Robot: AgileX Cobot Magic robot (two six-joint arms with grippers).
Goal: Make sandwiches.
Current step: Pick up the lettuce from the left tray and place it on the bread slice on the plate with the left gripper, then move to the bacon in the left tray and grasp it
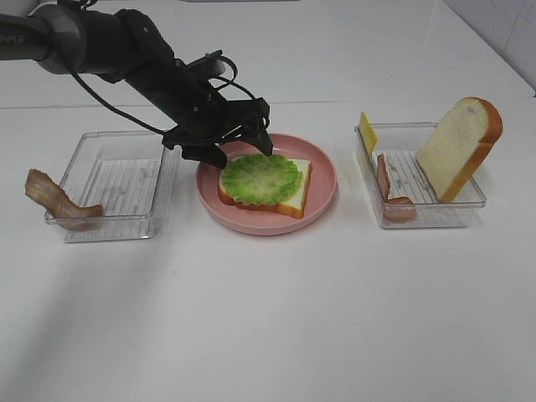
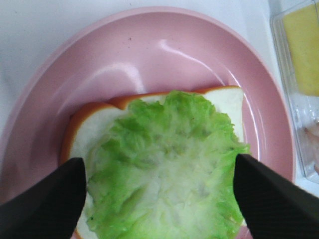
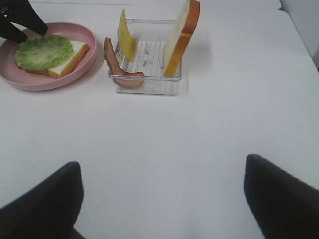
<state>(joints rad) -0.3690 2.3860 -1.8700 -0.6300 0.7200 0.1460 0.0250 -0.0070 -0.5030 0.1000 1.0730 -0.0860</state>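
A bread slice (image 1: 295, 198) with a green lettuce leaf (image 1: 260, 177) on top lies on the pink plate (image 1: 322, 188). My left gripper (image 1: 239, 151) hangs open and empty just above the lettuce's back edge; in the left wrist view its fingers (image 2: 42, 196) straddle the lettuce (image 2: 164, 174). A second bread slice (image 1: 459, 146) stands upright in the right clear tray (image 1: 419, 213), with a bacon strip (image 1: 387, 191) and a yellow cheese slice (image 1: 367, 132). Another bacon strip (image 1: 59, 201) hangs over the left tray's (image 1: 117, 180) edge. My right gripper (image 3: 162, 199) is open and empty over bare table.
The white table (image 1: 276, 318) stretches wide in front of the plate and trays. The left arm (image 1: 126, 59) reaches in from the upper left above the left tray.
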